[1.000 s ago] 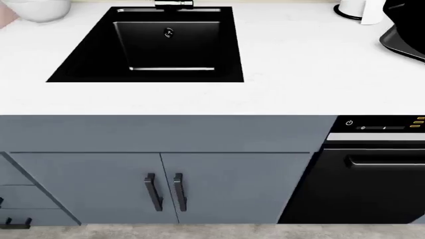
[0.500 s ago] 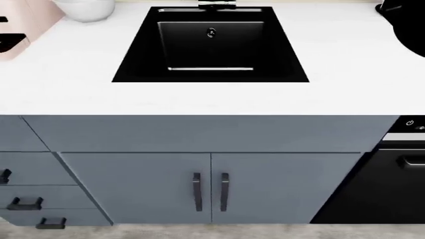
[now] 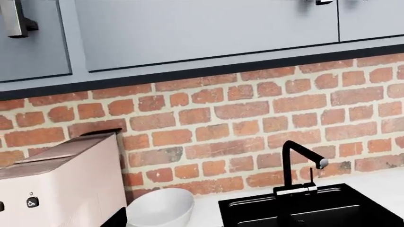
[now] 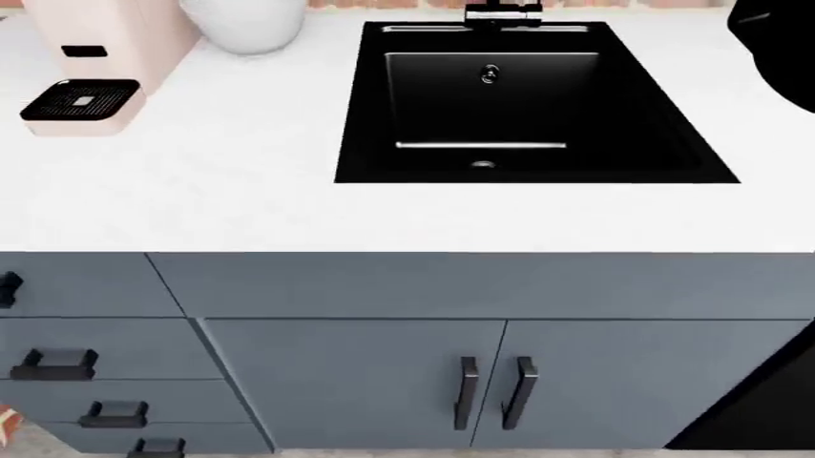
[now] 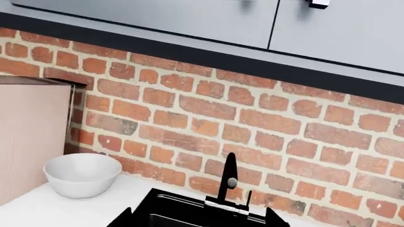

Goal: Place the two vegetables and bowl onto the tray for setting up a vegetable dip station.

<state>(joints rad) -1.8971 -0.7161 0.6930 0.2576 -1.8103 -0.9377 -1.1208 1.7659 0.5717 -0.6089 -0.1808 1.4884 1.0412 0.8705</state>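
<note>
The white bowl point(image 4: 242, 21) stands at the back of the white counter, between the pink coffee machine point(image 4: 109, 57) and the black sink. It also shows in the left wrist view point(image 3: 161, 209) and the right wrist view point(image 5: 82, 174). The cucumber, the carrot and the tray are out of view. Neither gripper shows in the head view. My right gripper point(image 5: 200, 220) shows only two dark fingertips point(image 5: 126, 218) far apart, open and empty, facing the sink. My left gripper point(image 3: 200, 221) shows a dark fingertip point(image 3: 117, 220) beside the bowl, set wide and empty.
The black sink basin point(image 4: 535, 162) with its faucet point(image 4: 503, 13) is sunk in the counter point(image 4: 191, 191). A black shape point(image 4: 780, 43) is cut by the far right edge. A brick wall point(image 5: 265, 123) and grey upper cabinets are behind. Grey drawers and doors are below the counter.
The head view has swung left along the counter. The sink has slid right in the picture, and the pink coffee machine and bowl have come further into view. The dishwasher has mostly gone from view.
</note>
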